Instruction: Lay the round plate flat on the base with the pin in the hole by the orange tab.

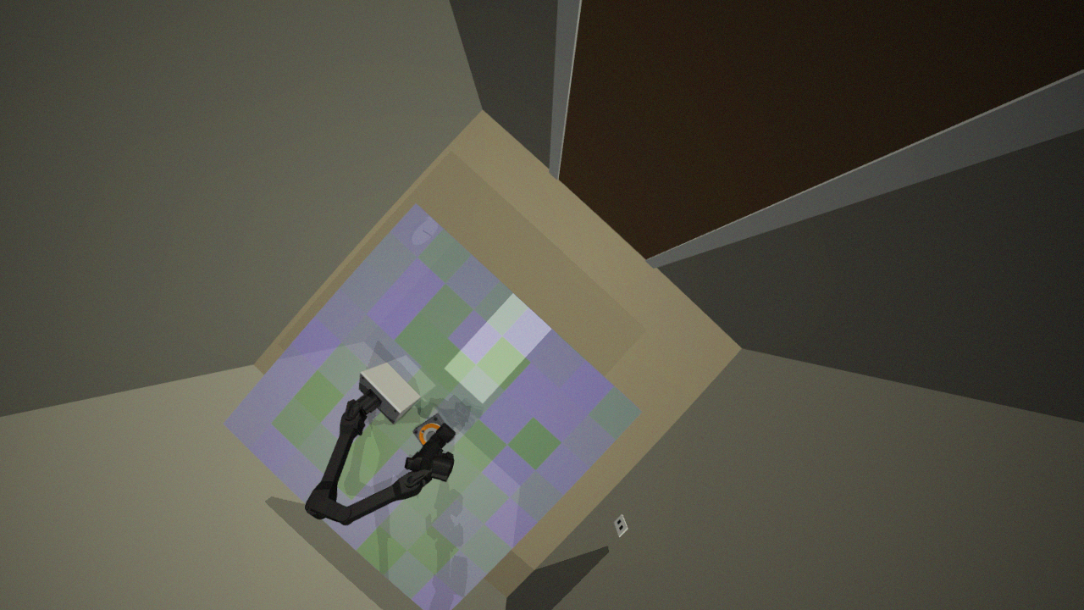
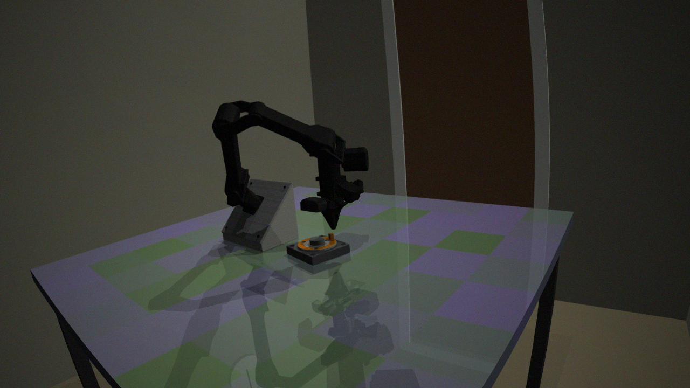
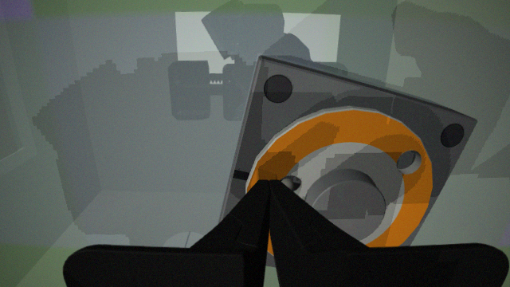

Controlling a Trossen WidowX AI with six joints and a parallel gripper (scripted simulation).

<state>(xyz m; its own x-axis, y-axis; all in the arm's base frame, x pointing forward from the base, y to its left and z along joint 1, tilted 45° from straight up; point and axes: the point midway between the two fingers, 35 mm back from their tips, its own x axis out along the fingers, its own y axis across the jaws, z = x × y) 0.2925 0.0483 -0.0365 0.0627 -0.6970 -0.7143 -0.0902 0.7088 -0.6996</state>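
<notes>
My black gripper (image 3: 269,182) is closed, fingers pressed together on nothing, hanging above the round orange plate (image 3: 351,127) (near its small upright tab (image 2: 331,236)). The plate sits around the grey post (image 3: 351,197) on the dark square base (image 3: 271,115). One plate hole (image 3: 410,160) shows at 2 o'clock from the post.

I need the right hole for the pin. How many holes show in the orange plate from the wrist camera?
2. One hole lies on the plate toward the right; the other sits beside the shut gripper tips. More may hide under the fingers.
</notes>
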